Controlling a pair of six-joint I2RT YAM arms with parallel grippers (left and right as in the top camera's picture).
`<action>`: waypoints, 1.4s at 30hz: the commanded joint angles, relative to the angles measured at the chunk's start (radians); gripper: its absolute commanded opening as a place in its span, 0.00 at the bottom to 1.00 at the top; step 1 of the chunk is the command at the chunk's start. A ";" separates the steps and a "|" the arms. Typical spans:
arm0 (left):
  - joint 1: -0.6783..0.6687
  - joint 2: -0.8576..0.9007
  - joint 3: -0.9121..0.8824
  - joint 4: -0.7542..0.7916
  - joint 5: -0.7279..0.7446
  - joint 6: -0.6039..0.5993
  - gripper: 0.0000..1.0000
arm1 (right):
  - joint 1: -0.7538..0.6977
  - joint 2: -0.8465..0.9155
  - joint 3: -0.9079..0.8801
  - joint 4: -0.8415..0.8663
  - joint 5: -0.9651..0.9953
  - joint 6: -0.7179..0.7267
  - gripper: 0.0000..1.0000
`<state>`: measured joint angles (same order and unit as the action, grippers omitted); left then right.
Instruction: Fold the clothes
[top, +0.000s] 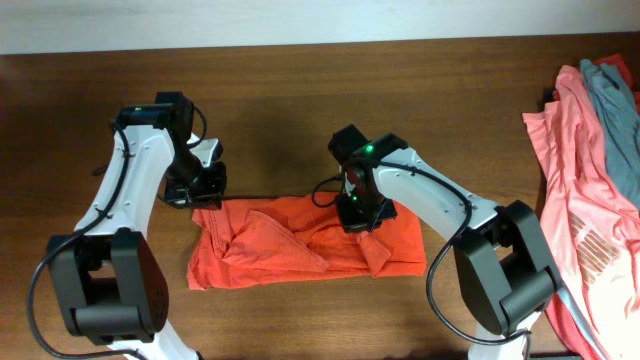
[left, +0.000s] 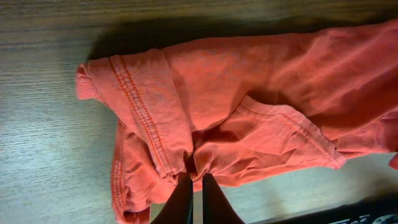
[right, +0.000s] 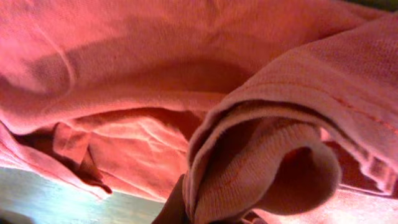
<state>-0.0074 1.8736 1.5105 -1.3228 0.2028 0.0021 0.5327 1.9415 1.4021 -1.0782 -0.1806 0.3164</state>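
Note:
The orange-red T-shirt (top: 300, 245) lies crumpled and partly folded over itself in the middle of the wooden table (top: 300, 90). At the shirt's upper left corner, my left gripper (top: 205, 196) is shut, empty, above the cloth. In the left wrist view its dark tips (left: 196, 179) hover closed over the shirt (left: 249, 93). My right gripper (top: 360, 218) is on the shirt's upper right part, shut on a thick fold (right: 267, 162). That fold drapes over the jaws and hides all but one of its fingers (right: 176, 206). No chest print shows.
A pile of other clothes lies at the table's right edge: paler salmon-pink shirts (top: 575, 180) with a grey garment (top: 615, 110) on top. Bare wood shows behind the shirt and along the front edge (top: 300, 320).

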 joint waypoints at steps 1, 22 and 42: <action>-0.005 -0.022 -0.003 -0.001 0.018 -0.010 0.08 | -0.004 0.001 0.015 0.021 0.010 0.018 0.04; -0.005 -0.022 -0.003 0.007 0.009 -0.010 0.08 | -0.025 -0.038 0.050 0.098 0.031 -0.212 0.34; -0.005 -0.022 -0.003 0.005 0.006 -0.009 0.09 | -0.106 0.047 0.076 0.024 0.177 -0.154 0.18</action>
<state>-0.0074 1.8736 1.5105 -1.3193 0.2054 0.0021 0.3962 1.9461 1.4681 -1.0687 0.0067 0.1684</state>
